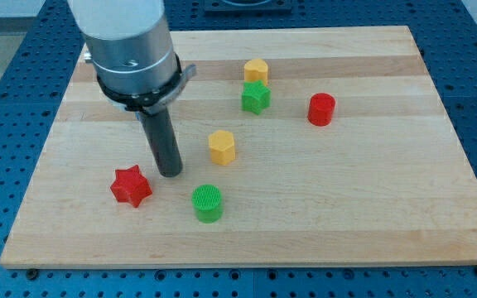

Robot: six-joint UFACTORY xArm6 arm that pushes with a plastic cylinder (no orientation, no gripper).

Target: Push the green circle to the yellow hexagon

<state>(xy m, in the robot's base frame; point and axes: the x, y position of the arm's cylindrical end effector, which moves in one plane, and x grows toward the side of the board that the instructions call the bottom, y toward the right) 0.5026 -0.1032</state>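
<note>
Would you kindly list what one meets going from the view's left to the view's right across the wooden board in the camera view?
Red star block → my tip → green circle block → yellow hexagon block → red cylinder block. The green star block and the second yellow block share a column between hexagon and cylinder, so their mutual order is unclear.

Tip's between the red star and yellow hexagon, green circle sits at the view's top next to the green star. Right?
Not quite. In the camera view my tip is between the red star and yellow hexagon, but the green circle sits toward the view's bottom, far from the green star.
</note>
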